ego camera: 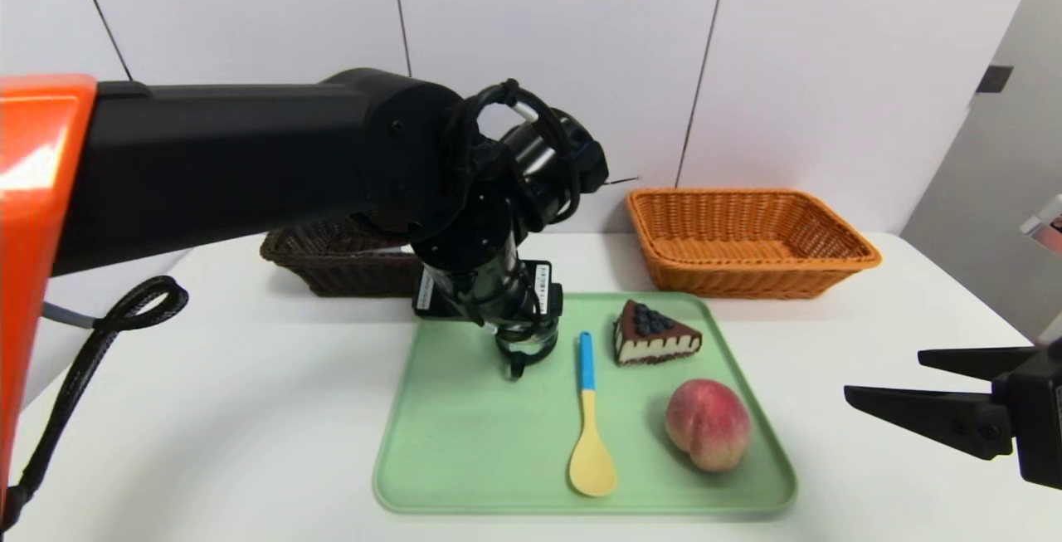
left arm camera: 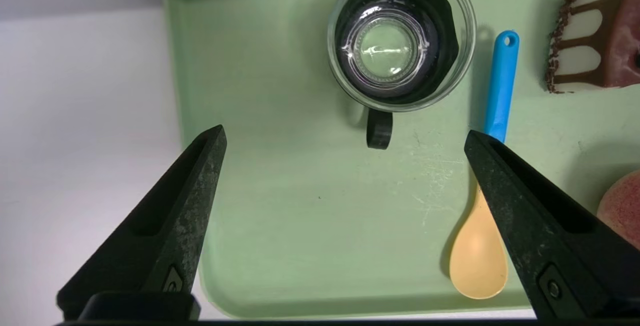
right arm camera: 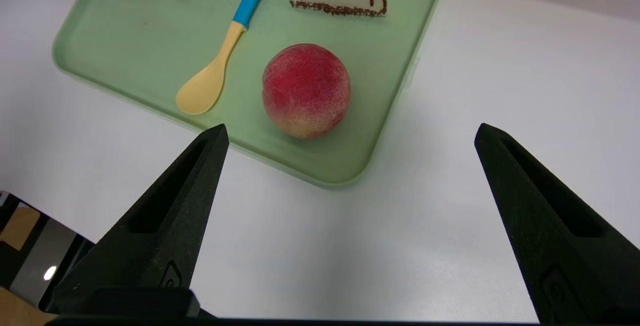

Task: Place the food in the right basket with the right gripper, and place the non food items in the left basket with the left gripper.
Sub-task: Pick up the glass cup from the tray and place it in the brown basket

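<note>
Hovering over the green tray (left arm camera: 260, 246), the left tool (left arm camera: 345, 146) has its pointed jaws spread wide and holds nothing; straight ahead of it stands the clear glass cup (left arm camera: 400, 41) in its black holder, the small handle turned toward the jaws. Just beside the cup lies the yellow spoon (left arm camera: 487, 176) with its blue handle, and past that the cake wedge (ego camera: 654, 333) and the peach (ego camera: 708, 424), all on the tray. The dark brown basket (ego camera: 332, 264) sits behind the arm at the back left of the white surface (ego camera: 207, 409), the light orange basket (ego camera: 751, 241) at the back right, with nothing visible in it. The right tool (right arm camera: 350, 141) waits off the tray's right edge, equally wide and empty. I'd say the cup is the piece in hand: next the left tool needs to drop lower and straddle its rim or handle before closing.
</note>
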